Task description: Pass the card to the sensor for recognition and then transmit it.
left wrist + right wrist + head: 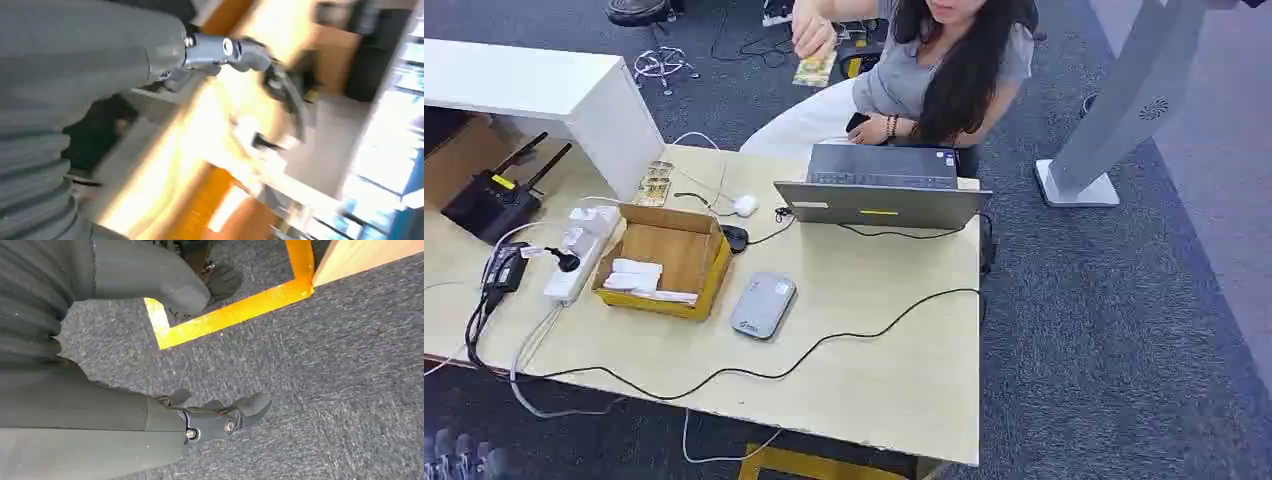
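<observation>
Pale wood worktop (pixel 894 370); rounded grey sensor (pixel 763 305) beside open cardboard box (pixel 664 262). Person's hand (pixel 812 35) holds patterned card (pixel 815 70) beyond worktop. Right hand (pixel 200 365) empty, spread over rough carpet (pixel 325 365). Left hand (pixel 240 55) blurred, can't tell.

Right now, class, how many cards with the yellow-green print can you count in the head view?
2: one card held up in the person's hand beyond the table; one card lying on the table beside the white box. Others may be hidden.
</observation>
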`<action>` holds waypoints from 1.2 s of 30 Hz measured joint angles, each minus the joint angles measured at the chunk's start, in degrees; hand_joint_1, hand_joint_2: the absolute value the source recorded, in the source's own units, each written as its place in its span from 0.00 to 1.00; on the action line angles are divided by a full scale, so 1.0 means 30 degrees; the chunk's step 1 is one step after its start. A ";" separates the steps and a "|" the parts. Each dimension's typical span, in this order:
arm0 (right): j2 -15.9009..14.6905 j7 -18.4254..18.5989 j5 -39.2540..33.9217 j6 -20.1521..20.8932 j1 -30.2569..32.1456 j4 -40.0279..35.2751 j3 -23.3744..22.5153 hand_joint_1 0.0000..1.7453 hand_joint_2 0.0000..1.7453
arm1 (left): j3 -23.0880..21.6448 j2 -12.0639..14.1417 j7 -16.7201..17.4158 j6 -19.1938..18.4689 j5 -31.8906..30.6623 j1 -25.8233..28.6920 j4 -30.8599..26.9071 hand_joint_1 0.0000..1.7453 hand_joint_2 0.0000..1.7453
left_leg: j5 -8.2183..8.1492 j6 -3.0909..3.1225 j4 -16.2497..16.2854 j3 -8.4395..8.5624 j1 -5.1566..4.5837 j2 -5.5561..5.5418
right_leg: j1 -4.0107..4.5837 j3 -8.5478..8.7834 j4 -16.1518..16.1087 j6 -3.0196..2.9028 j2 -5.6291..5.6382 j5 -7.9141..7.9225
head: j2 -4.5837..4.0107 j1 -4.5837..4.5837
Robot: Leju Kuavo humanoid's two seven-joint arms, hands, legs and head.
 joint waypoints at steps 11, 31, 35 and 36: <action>0.0000 0.0657 0.1036 0.0007 -0.0120 0.0051 0.0430 0.00 1.00 | -0.2515 0.0741 -0.0526 0.3565 -0.3834 -0.1301 -0.2656 0.00 1.00 | 0.0014 -0.0007 0.0001 0.0019 0.0006 0.0027 | -0.0001 -0.0012 0.0003 -0.0020 0.0020 0.0018 | 0.0000 0.0000; 0.0000 0.1429 0.2850 0.0393 -0.0534 0.0204 0.1661 0.00 1.00 | -0.7972 0.3402 0.1938 1.0135 -1.3305 -0.6115 -0.1730 0.00 1.00 | 0.0027 -0.0012 0.0004 0.0017 0.0004 0.0034 | -0.0001 -0.0009 0.0006 -0.0023 0.0025 0.0027 | 0.0000 0.0000; 0.0000 0.1538 0.3156 0.0502 -0.0613 0.0219 0.1880 0.00 1.00 | -0.8875 0.3905 0.2688 1.1141 -1.5251 -0.7314 -0.0819 0.00 1.00 | 0.0028 -0.0013 0.0005 0.0016 0.0005 0.0035 | -0.0001 -0.0016 0.0006 -0.0026 0.0030 0.0029 | 0.0000 -0.0007; 0.0000 0.1589 0.3250 0.0531 -0.0627 0.0226 0.1938 0.00 1.00 | -0.9099 0.4027 0.2875 1.1400 -1.5756 -0.7635 -0.0566 0.00 1.00 | 0.0028 -0.0013 0.0005 0.0015 0.0005 0.0037 | -0.0001 -0.0014 0.0007 -0.0027 0.0031 0.0030 | -0.0007 0.0000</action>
